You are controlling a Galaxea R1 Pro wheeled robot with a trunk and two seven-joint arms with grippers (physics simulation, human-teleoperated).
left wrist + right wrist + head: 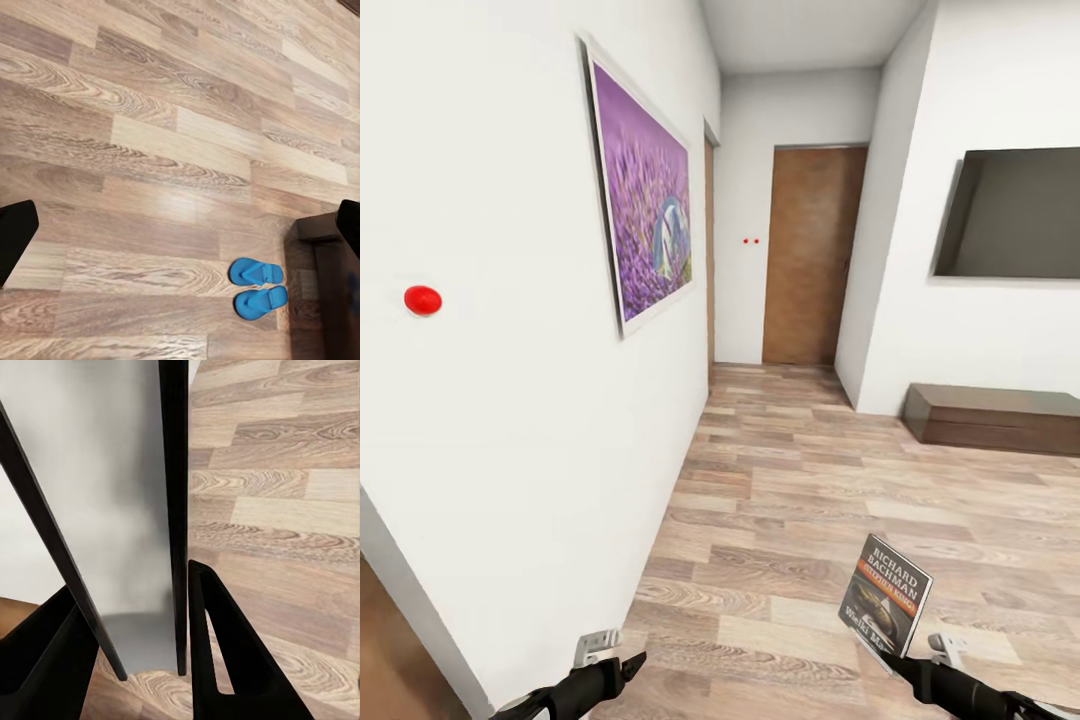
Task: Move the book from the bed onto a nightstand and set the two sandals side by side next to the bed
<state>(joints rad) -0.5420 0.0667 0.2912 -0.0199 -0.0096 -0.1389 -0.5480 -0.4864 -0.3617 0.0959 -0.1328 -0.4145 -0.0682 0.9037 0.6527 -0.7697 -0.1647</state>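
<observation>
Two sandals [257, 287]: lower right of the left wrist frame, side by side on the floor, just beside a dark wood edge.
Floor [840, 500]: light wood planks.
Room: white walls, purple picture [643, 225] upper left, tan door [812, 255] centre.
Book [884, 597]: lower right, upright, clamped in the right tool [895, 655].
Left tool [622, 668]: bottom edge, cut off; fingers wide apart in its wrist frame.

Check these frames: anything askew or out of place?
Nothing damaged or spilled. The book is held upright over the wood floor in the right tool. The two sandals lie side by side on the floor, neatly paired.
</observation>
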